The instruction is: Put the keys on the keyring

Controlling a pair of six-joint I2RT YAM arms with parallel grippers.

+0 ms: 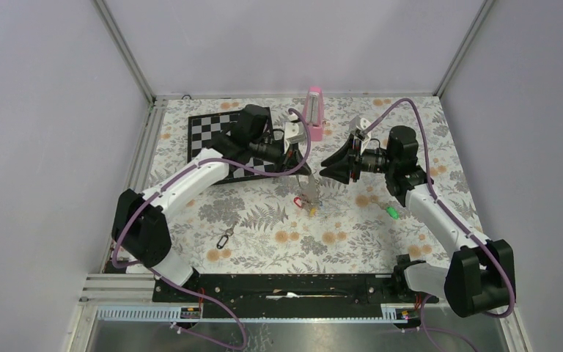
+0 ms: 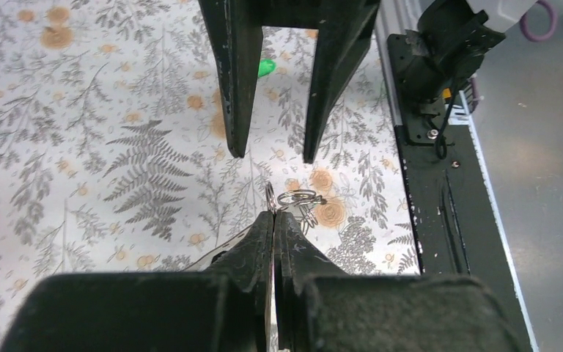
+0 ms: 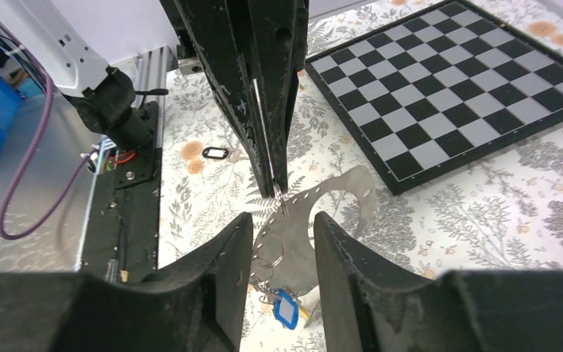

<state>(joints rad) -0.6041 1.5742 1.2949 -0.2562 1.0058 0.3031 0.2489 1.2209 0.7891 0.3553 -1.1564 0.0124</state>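
My left gripper (image 1: 298,170) is shut on the top edge of the keyring (image 3: 344,194), a thin grey curved band with holes along its rim, held above the table. Small rings hang from it with a blue-tagged key (image 3: 286,308); red (image 1: 298,202) and yellow (image 1: 313,210) tags show below it from above. In the left wrist view the left gripper (image 2: 273,214) pinches the band edge-on. My right gripper (image 3: 282,220) is open, its fingers still short of the band, touching nothing. A green key (image 1: 392,213) and a black key (image 1: 225,238) lie loose on the cloth.
A chessboard (image 1: 212,136) lies at the back left and a pink metronome (image 1: 313,110) stands at the back middle. The black mounting rail (image 1: 293,286) runs along the near edge. Grey walls enclose the floral tablecloth.
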